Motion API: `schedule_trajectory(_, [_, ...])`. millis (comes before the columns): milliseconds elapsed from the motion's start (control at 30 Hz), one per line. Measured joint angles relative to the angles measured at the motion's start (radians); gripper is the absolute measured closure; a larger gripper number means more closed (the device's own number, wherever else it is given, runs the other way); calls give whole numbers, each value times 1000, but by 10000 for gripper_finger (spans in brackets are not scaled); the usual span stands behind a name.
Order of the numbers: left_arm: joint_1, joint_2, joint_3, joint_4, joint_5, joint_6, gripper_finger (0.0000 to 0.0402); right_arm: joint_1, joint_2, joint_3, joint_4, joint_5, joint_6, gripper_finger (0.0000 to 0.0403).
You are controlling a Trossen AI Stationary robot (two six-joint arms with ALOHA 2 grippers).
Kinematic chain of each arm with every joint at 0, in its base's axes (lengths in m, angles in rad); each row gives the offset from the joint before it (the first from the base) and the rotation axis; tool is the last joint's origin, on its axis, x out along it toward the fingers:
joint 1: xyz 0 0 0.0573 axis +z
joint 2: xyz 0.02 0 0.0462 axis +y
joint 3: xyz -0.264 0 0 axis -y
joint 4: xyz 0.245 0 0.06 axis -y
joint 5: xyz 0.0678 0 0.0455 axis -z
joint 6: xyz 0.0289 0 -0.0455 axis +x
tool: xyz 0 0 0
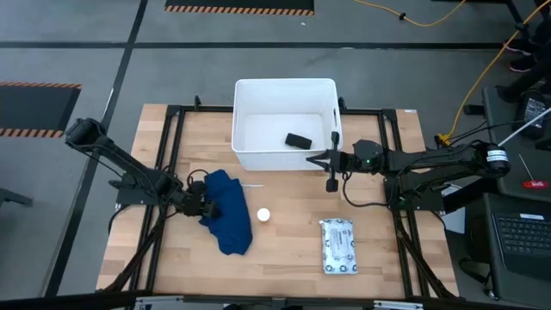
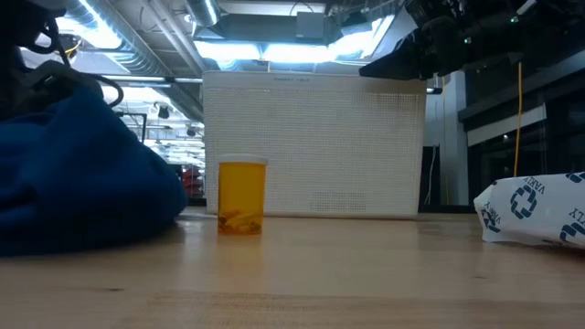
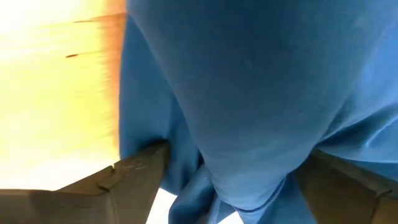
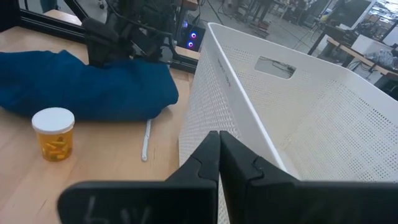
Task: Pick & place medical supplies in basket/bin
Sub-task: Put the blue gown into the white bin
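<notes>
The dark blue cloth (image 1: 229, 215) lies bunched on the table's left half, and my left gripper (image 1: 200, 201) is closing on its left side. The white-orange bottle (image 1: 263, 214) stands upright just right of the cloth. The white-grey packet (image 1: 337, 245) lies flat near the table's near edge. The black block (image 1: 298, 140) lies on the floor of the white tub (image 1: 284, 83). My right gripper (image 1: 320, 159) is shut and holds nothing. It hovers over the tub's near wall (image 4: 205, 106), close to the right corner. My left gripper (image 3: 233, 168) has a bunched fold of the cloth (image 3: 249, 155) between its two fingers (image 3: 143, 171). It comes from the table's left, slanting down. The fold holds several layers. The rest of the cloth (image 2: 73, 174) rests heaped on the table.
A thin white stick (image 4: 146, 140) lies on the wood between the cloth and the tub. The tub's tall perforated wall (image 2: 315, 146) stands behind the bottle (image 2: 242, 196). Black frame rails run along the table's sides. Bare wood lies between the bottle and the packet (image 2: 535, 212).
</notes>
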Motion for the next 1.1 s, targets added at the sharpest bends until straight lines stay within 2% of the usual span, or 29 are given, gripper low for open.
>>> schedule_trajectory(400, [-1,3,0,-34,3,16,194,0,0,0,0,0,0,395])
schedule_trajectory(633, [-2,8,-10,-26,-39,59,305,0,0,0,1,0,0,395])
schedule_trajectory(767, [-2,10,-15,-14,-111,101,380,0,0,0,5,0,0,395])
schedule_trajectory(1100, [-35,-20,-24,31,-268,163,393,0,0,0,5,0,0,395])
